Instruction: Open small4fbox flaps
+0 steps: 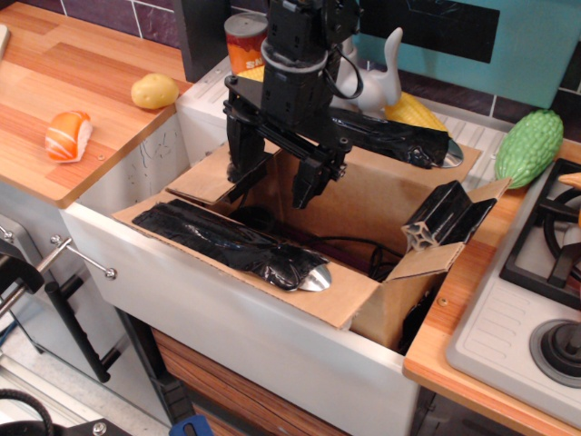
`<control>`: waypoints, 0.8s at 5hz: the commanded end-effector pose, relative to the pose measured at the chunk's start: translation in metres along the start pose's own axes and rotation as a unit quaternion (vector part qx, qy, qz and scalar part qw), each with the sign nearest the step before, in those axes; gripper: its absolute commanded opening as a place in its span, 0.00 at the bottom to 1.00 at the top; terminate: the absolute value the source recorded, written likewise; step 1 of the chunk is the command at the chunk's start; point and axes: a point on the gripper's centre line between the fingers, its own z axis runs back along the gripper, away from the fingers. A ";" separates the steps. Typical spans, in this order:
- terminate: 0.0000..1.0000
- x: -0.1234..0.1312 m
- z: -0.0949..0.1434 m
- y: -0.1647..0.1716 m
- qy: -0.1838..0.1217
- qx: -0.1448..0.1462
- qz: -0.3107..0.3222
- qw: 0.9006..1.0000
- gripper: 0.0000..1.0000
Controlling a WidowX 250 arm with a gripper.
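A salmon sushi piece [68,135] and a yellow potato [155,91] rest on the wooden counter [54,86] at upper left. A tin can [245,43] stands at top centre, a white faucet [386,82] beside a corn cob [416,113]. A bumpy green gourd [528,147] lies upper right, above the stove burner [556,238].

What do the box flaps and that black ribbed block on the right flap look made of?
Brown box flaps: matte corrugated cardboard, fluting visible at the cut edges. Black ribbed block: looks like rigid plastic or rubber, hollow cells showing at its end; I cannot tell which.
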 end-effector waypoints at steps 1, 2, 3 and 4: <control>0.00 0.000 0.000 0.000 0.000 0.000 0.000 1.000 1.00; 0.00 0.004 -0.022 -0.001 -0.034 -0.009 -0.014 0.999 1.00; 0.00 0.007 -0.039 -0.012 -0.043 -0.017 -0.016 0.999 1.00; 0.00 0.012 -0.044 -0.009 -0.049 -0.009 -0.006 0.999 1.00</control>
